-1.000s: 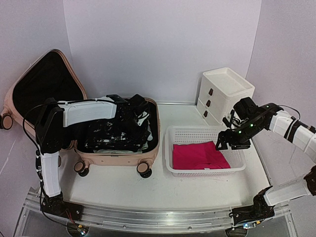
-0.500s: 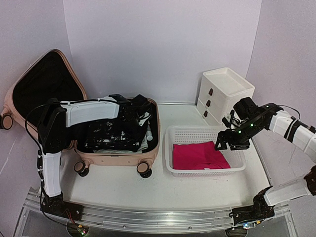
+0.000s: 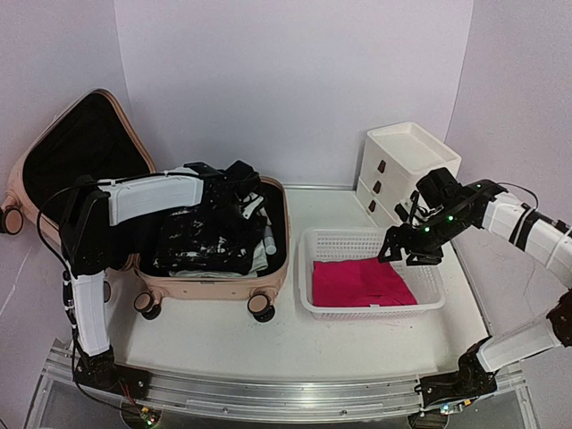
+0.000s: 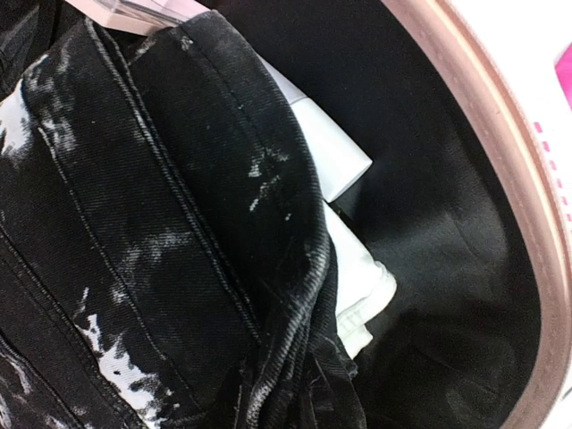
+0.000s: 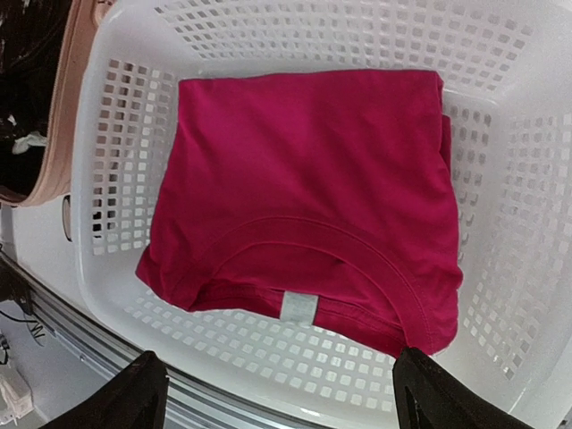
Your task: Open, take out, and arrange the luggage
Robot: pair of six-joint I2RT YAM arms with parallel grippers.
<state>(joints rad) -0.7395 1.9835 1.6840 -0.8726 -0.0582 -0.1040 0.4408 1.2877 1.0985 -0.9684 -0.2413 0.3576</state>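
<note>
As seen from above, the luggage [image 3: 207, 288] lies open at the left end of the counter [image 3: 223, 344]. Its lid [image 3: 80, 152] stands up with the black lining facing the room, and its lower shell lies flat on its back, stuffed with dark clothes. The left arm reaches over the shell from the lid side, and the left gripper [image 3: 239, 183] is down among the clothes near the luggage's far right corner. It is clenched, though black metal and black cloth run together there. Just right of the luggage sits a white basket [image 3: 371, 310] with a folded magenta shirt [image 3: 362, 281] lying in it. The right gripper [image 3: 399, 253] hangs over the basket's side farthest from the luggage. A white drawer unit [image 3: 407, 165] stands behind that, well apart from the luggage.

Up close from the left wrist, a black denim garment [image 4: 161, 268] with whitish worn patches fills most of the luggage's inside. A folded white cloth [image 4: 353, 286] pokes out from under its edge. Beyond it are the bare black lining [image 4: 438, 223] and the pink rim [image 4: 505, 188].

Looking down from the right wrist, the shirt lies flat in the basket [image 5: 116, 179], collar and a small pale label [image 5: 298, 306] nearest the camera. The right gripper [image 5: 286, 398] is released, its fingertips [image 5: 147, 393] spread wide above the basket's near edge with nothing between them. A strip of the luggage's pink shell [image 5: 67, 107] shows just beside the basket.
</note>
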